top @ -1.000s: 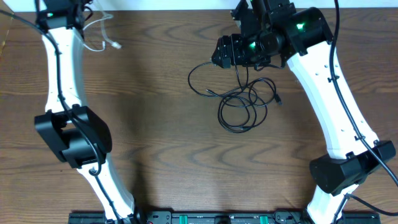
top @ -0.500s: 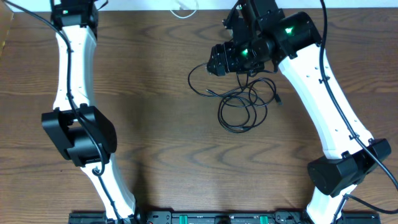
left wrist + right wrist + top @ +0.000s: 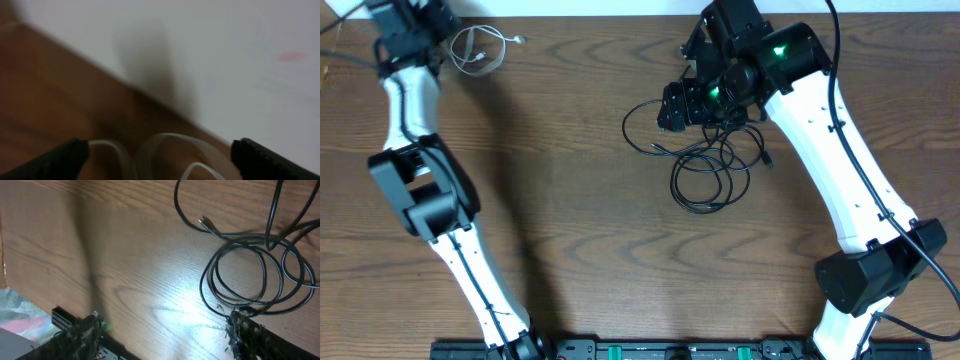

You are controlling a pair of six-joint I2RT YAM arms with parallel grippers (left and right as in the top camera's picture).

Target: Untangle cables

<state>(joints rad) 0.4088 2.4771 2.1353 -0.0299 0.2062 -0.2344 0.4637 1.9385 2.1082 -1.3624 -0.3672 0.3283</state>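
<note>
The short white cable (image 3: 475, 48) lies in loose loops at the table's far left corner. My left gripper (image 3: 442, 30) sits just left of it. In the left wrist view the left gripper (image 3: 162, 161) is open, its fingers (image 3: 62, 160) wide apart, and blurred loops of the white cable (image 3: 170, 145) lie between them, untouched. The black cables (image 3: 710, 170) form a tangle at centre right. My right gripper (image 3: 672, 108) hovers over the tangle's upper left. It (image 3: 165, 336) is open and empty, with the black cables (image 3: 250, 270) lying ahead of it.
A white wall (image 3: 225, 50) rises just beyond the table's far edge. A black rail (image 3: 650, 350) with both arm bases runs along the front edge. Thick black wires (image 3: 865, 110) trail along the right arm.
My left gripper has gone from shut to open and swung back to the far left corner; the white cable now lies loose on the table. The right gripper has barely shifted.
</note>
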